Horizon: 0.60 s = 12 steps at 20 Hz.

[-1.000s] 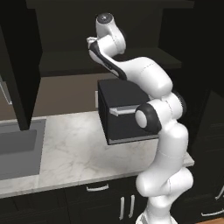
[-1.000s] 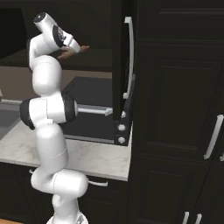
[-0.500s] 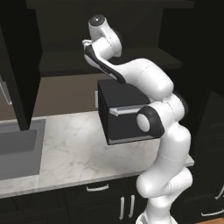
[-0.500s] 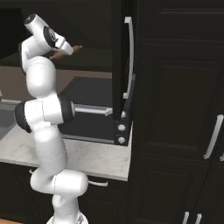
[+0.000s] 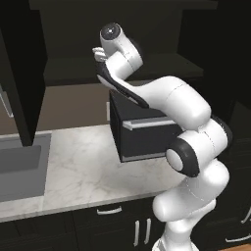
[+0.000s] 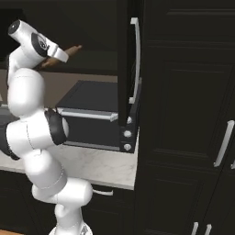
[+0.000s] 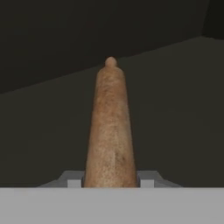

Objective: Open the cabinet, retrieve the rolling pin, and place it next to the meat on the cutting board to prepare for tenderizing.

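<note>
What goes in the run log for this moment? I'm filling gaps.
phase: retrieve | gripper: shut on rolling pin | cabinet: open | next: carry to cutting board

hidden: rolling pin (image 7: 110,131) near end, behind fingers (image 7: 146,179) | cabinet (image 6: 133,55) top cropped

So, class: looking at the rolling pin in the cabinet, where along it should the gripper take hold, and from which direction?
Grip the rolling pin across its straight barrel, coming in from the open front along its length. The gripper already holds it near the middle, with the rounded far knob pointing into the cabinet.
</note>
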### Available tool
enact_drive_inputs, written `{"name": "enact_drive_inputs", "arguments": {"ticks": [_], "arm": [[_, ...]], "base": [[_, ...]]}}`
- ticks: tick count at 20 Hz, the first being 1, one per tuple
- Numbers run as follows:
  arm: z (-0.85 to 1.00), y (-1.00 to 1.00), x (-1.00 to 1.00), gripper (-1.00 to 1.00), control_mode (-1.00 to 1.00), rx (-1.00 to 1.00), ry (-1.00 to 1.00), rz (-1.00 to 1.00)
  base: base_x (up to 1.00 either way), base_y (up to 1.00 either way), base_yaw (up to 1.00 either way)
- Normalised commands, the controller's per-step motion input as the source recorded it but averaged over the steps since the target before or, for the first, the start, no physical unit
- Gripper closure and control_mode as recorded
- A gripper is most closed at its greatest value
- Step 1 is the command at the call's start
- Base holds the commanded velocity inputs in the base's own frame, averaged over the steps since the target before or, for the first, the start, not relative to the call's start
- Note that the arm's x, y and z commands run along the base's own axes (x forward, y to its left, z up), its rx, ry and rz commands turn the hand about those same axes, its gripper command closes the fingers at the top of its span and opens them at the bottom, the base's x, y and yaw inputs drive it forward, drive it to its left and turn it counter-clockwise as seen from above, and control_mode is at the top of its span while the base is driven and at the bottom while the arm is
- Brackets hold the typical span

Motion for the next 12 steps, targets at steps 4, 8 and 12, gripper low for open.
{"name": "enact_drive_inputs", "arguments": {"ticks": [4,8,12], "arm": [[0.37,0.0,-0.61,1.0,-1.0,0.0,-0.07,-0.02],[0.52,0.0,-0.53,1.0,-1.0,0.0,-0.02,0.0],[0.64,0.0,-0.71,1.0,-1.0,0.03,0.0,0.0]], "base": [[0.0,0.0,0.0],[0.0,0.0,0.0],[0.0,0.0,0.0]]}}
